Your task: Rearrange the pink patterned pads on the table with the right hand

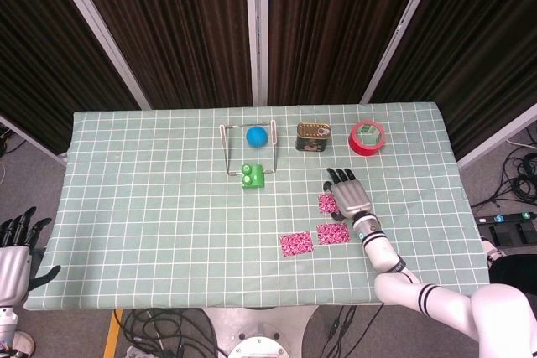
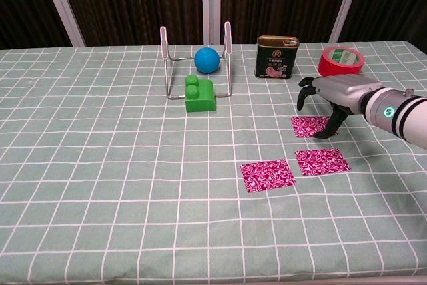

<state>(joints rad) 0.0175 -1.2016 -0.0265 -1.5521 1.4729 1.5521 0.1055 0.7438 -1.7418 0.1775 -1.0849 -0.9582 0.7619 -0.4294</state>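
Three flat pink patterned pads lie right of centre on the green checked tablecloth (image 2: 100,165): the far pad (image 2: 311,126) is partly under the right hand, a second pad (image 2: 322,161) lies just nearer, and a third pad (image 2: 267,174) sits left of that one, apart from it by a narrow strip of cloth. The right hand (image 2: 331,93) hovers over the far pad with its fingers spread and curled downward, holding nothing; the thumb reaches down towards the pad's right edge, though contact cannot be confirmed.

The likely trouble is the thinness of the pads. Lying flush on soft cloth, one may slide under a fingertip rather than lift, or the cloth may bunch and drag the neighbouring pad along. A push that runs too far to the far side could also nudge the green rectangular tin can (image 2: 277,57) or the red tape roll (image 2: 340,64), which both stand just beyond the hand.

The chest view shows the hand's height and the gap beneath the fingertips. The head view looks straight down, so there the right hand (image 1: 348,196) appears to cover the far pad (image 1: 327,202), yet it gives the pads' layout plainly. Only the head view shows the left hand (image 1: 15,249), idle off the table's near left corner, fingers apart and empty. Further left stand a wire rack (image 2: 195,61), a blue ball (image 2: 207,60) and a green toy brick (image 2: 199,95).
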